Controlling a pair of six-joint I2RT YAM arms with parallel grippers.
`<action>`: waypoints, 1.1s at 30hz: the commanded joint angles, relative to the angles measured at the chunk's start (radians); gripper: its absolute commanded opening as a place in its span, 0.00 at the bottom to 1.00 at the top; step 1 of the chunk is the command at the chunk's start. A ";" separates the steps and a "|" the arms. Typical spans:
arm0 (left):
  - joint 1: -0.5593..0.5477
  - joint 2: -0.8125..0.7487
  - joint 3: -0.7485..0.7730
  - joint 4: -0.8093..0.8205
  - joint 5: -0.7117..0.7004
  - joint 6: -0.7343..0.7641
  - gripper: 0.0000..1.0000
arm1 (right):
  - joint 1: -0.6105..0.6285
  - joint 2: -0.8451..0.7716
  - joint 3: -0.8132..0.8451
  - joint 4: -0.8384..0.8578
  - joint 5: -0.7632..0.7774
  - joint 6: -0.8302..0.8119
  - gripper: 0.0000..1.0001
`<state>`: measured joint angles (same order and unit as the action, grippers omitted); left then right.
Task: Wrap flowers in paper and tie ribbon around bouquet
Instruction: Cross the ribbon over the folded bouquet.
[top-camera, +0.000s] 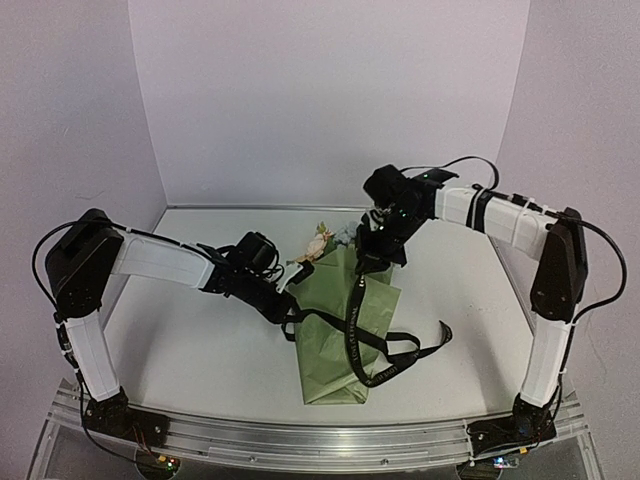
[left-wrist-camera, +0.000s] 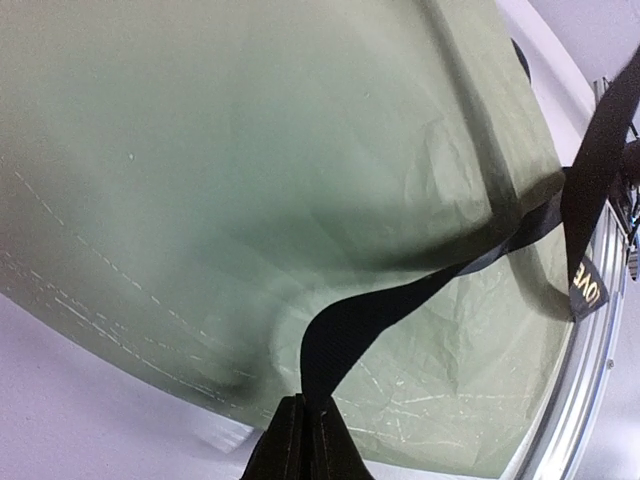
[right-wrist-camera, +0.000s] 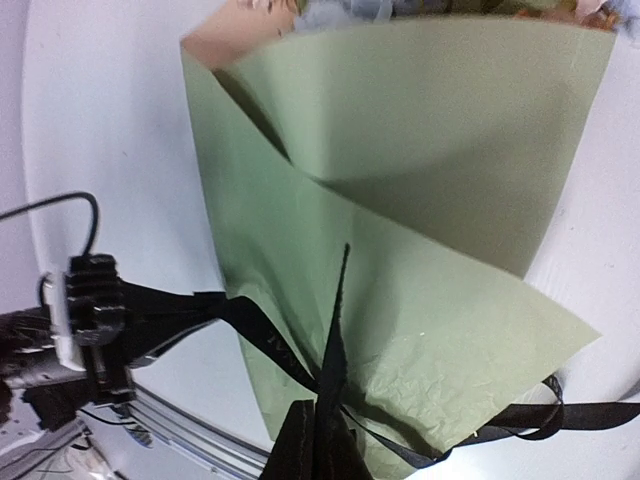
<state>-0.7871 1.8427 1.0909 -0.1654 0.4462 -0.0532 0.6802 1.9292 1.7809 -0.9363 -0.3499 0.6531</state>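
The bouquet lies mid-table as a sage green paper (top-camera: 330, 340) cone, with cream flowers (top-camera: 321, 243) poking from its far, wide end. A black ribbon (top-camera: 362, 345) crosses the paper, and its loose end trails right. My left gripper (top-camera: 289, 303) is at the cone's left edge. In the left wrist view it (left-wrist-camera: 303, 400) is shut on the ribbon (left-wrist-camera: 400, 300), which runs up over the paper (left-wrist-camera: 250, 180). My right gripper (top-camera: 372, 262) hangs above the cone's upper right. In the right wrist view it (right-wrist-camera: 322, 405) is shut on a ribbon (right-wrist-camera: 335, 330) strand seen edge-on over the paper (right-wrist-camera: 420, 200).
An aluminium rail (top-camera: 320, 440) runs along the near table edge by the arm bases. White walls close in the back and both sides. A slack ribbon loop (top-camera: 425, 348) lies right of the cone. The left arm's wrist (right-wrist-camera: 90, 320) shows at the left of the right wrist view.
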 joint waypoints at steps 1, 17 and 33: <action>-0.006 -0.004 0.057 0.029 0.024 0.004 0.04 | -0.054 -0.068 0.081 -0.008 -0.155 0.013 0.00; 0.000 0.017 0.115 0.055 -0.035 -0.058 0.00 | 0.075 -0.019 -0.154 0.345 -0.504 0.140 0.00; 0.002 0.003 0.113 0.046 -0.034 -0.045 0.02 | 0.099 0.051 -0.267 0.395 -0.452 0.144 0.00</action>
<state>-0.7868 1.8549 1.1652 -0.1466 0.4080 -0.1047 0.7691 1.9999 1.5424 -0.5677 -0.8086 0.8167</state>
